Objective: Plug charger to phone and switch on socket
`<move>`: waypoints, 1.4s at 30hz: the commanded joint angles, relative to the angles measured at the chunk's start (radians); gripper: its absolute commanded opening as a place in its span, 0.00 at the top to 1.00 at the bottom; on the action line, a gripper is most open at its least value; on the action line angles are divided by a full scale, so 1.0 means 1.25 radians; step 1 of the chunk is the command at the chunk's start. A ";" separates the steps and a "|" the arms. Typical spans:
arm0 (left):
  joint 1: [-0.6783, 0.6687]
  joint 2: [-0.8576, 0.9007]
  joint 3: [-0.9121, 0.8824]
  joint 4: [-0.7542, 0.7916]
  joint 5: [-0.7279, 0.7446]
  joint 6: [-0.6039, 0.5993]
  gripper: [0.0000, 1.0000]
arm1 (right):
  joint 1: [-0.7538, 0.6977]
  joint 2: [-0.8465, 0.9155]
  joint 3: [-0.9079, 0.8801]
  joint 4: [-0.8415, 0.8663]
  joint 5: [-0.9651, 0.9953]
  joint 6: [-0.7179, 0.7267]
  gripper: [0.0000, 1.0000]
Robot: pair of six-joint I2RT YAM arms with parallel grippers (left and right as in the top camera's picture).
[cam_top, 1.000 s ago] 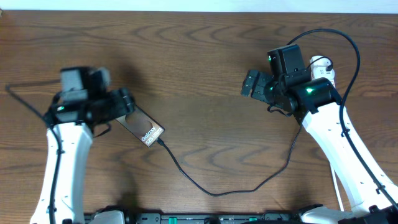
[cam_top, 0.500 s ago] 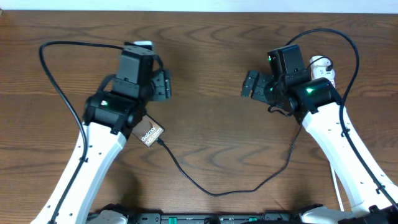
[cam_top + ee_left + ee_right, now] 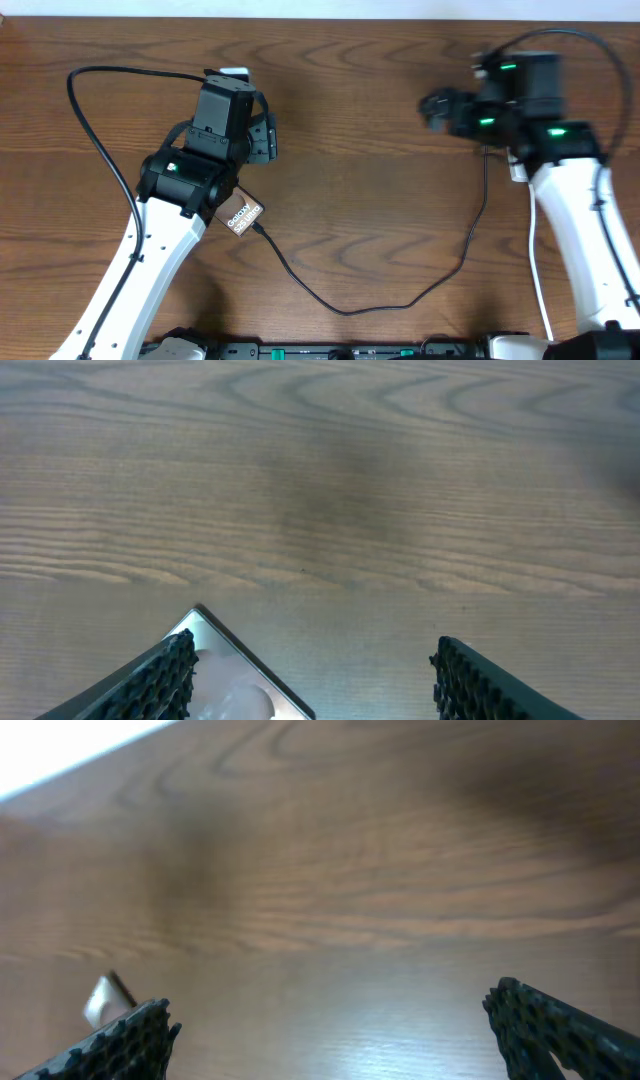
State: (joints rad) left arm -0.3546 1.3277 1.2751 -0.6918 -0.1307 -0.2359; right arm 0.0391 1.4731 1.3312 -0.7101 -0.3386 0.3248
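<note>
Left gripper (image 3: 268, 138) spread, empty; phone (image 3: 241, 213) just behind it, half hidden, charger (image 3: 345, 309) tip touching the phone's corner. Right gripper (image 3: 332, 1005) wide, empty; socket not visible. Charger looks light, limp: pinch the stiff plug tip; phone slick, may slide.

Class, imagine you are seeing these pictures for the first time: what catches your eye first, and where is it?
The long black charger loops across the near side of the wooden table, running from the phone, half under the left arm, up to the right arm. The left pincer and right pincer stand open, facing each other across the middle.
</note>
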 commanded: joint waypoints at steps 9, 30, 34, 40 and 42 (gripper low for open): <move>-0.001 0.006 0.013 -0.002 -0.013 -0.007 0.26 | -0.422 0.001 0.065 -0.034 -0.434 -0.185 0.06; -0.001 0.014 0.000 -0.006 -0.013 -0.007 0.26 | -0.463 0.602 0.746 -0.596 -0.228 -0.458 0.07; -0.001 0.015 0.000 -0.005 -0.013 -0.007 0.26 | -0.463 0.656 0.746 -0.609 -0.186 -0.533 0.09; -0.001 0.015 0.000 -0.005 -0.013 -0.007 0.26 | -0.459 0.709 0.745 -0.580 -0.171 -0.566 0.09; -0.001 0.015 -0.001 -0.006 -0.013 -0.007 0.26 | -0.459 0.723 0.745 -0.569 -0.171 -0.566 0.09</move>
State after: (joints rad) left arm -0.3546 1.3388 1.2751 -0.6991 -0.1341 -0.2359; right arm -0.5346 2.3524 2.2436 -1.4307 -0.5621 -0.3424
